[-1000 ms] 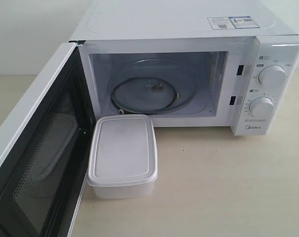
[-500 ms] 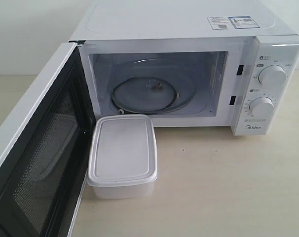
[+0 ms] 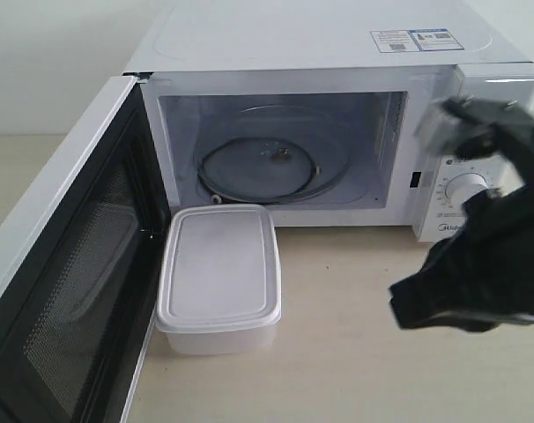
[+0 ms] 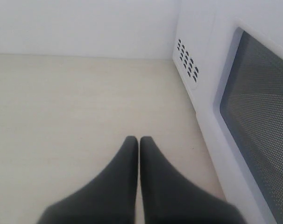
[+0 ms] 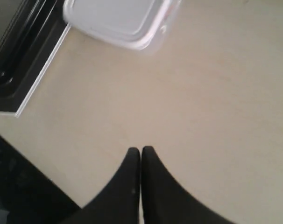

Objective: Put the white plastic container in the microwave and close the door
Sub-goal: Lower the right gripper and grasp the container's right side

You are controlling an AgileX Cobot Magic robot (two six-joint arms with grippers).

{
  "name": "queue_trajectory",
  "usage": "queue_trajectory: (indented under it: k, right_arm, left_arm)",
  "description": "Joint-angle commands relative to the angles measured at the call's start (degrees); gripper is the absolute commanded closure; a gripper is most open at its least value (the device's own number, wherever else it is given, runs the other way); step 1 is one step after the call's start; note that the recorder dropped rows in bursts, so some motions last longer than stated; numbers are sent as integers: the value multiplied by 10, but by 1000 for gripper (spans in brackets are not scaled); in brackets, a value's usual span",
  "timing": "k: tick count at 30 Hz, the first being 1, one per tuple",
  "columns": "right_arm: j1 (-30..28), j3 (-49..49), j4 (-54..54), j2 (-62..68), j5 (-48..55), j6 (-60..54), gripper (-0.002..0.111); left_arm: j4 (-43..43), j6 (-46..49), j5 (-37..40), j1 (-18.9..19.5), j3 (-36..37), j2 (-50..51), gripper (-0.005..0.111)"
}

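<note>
Right claw, tips pressed together, hangs over the table, apart from the white plastic container

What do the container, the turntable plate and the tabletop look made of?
White plastic container: translucent matte plastic, judging by its milky, moulded rimmed lid. Turntable plate: probably clear glass, glossy and see-through. Tabletop: pale laminate or wood, faint grain, matte.
</note>
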Motion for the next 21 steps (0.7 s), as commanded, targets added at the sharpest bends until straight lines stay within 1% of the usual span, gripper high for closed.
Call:
queue_trajectory:
  k: [1,3,5,7,9,12,14,16,19,21]
  right_arm:
    - [15,-10,80,97,-27,-106,108]
    - [15,-10,132,129,-65,-130,108]
    - [15,-10,207,153,-95,-186,108]
    - [15,-12,295,173,-105,-265,108]
    - [15,-22,349,196,-97,-304,108]
    - [14,-52,372,236,-63,-311,108]
    - [8,-74,398,262,-35,-336,108]
    - [-11,-87,448,284,-7,-370,108]
    - [-61,-90,527,303,24,-426,108]
    - [-90,-90,549,318,58,-457,108]
  left_arm:
    - [0,-5,0,-1,2,-1,103]
    - [0,-5,0,-1,2,-1,103]
    - [0,-5,0,-1,2,-1,103]
    - [0,-5,0,-1,2,-1,103]
    - [0,-5,0,-1,2,-1,103]
    - [0,-5,0,-1,2,-1,103]
    - [0,-5,0,-1,2,-1,103]
    - [0,-5,0,-1,2,-1,103]
    - [0,-5,0,-1,2,-1,103]
    - [0,-5,0,-1,2,-1,103]
